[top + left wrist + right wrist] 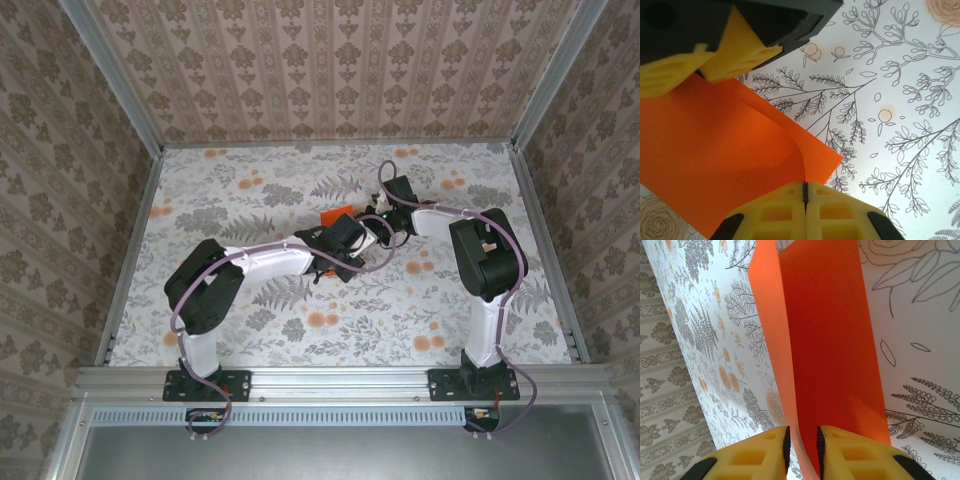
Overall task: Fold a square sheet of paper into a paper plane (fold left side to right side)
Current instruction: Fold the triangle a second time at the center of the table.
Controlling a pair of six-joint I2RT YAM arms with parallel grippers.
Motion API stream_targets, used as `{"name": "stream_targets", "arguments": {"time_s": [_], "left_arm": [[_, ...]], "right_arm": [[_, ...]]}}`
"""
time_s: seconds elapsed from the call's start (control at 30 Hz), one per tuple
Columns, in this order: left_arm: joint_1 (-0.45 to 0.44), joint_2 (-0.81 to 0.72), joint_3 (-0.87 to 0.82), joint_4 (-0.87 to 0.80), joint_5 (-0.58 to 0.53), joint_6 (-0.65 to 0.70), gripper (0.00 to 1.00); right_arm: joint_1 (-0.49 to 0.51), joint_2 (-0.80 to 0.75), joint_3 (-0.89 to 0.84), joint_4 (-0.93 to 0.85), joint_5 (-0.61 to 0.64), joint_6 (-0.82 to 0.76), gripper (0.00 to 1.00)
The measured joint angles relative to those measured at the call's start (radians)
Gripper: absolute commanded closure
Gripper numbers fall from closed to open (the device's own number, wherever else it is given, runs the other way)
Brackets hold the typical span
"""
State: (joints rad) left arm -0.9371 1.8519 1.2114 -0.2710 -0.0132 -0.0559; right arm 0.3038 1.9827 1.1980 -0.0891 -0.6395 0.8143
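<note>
The square sheet of paper [715,165] is bright orange and lies on the flowered table, with one edge curled up off the surface. My left gripper [805,194] is shut on that raised edge near a corner. In the right wrist view the sheet [835,340] is half folded, one flap standing up on the left. That flap runs down between the fingers of my right gripper [802,445], which stand apart without pinching it. From above, both grippers meet mid-table over the paper [333,218], the left gripper [346,236] just nearer the front rail than the right gripper [380,222].
The right gripper's yellow pads [735,55] hang over the sheet's far end in the left wrist view. The flowered tablecloth [250,190] spreads out on all sides. Patterned walls and metal rails [130,240] enclose the table.
</note>
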Motion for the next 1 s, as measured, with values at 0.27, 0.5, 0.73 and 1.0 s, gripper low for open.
{"name": "stream_targets", "arguments": {"time_s": [0.27,0.5,0.73,1.0], "left_arm": [[0.061,-0.028,-0.038,0.056,0.153,-0.039,1.00],[0.143,-0.043,-0.097,0.115,0.315,-0.105,1.00],[0.197,-0.053,-0.142,0.179,0.426,-0.163,1.00],[0.249,-0.066,-0.164,0.206,0.486,-0.198,1.00]], "right_arm": [[-0.002,-0.002,0.007,-0.005,0.014,-0.017,0.68],[-0.026,-0.122,-0.027,-0.019,0.096,-0.065,0.55],[-0.027,-0.283,-0.200,0.011,0.156,-0.092,0.79],[0.077,-0.338,-0.377,0.032,0.216,-0.082,0.97]]}}
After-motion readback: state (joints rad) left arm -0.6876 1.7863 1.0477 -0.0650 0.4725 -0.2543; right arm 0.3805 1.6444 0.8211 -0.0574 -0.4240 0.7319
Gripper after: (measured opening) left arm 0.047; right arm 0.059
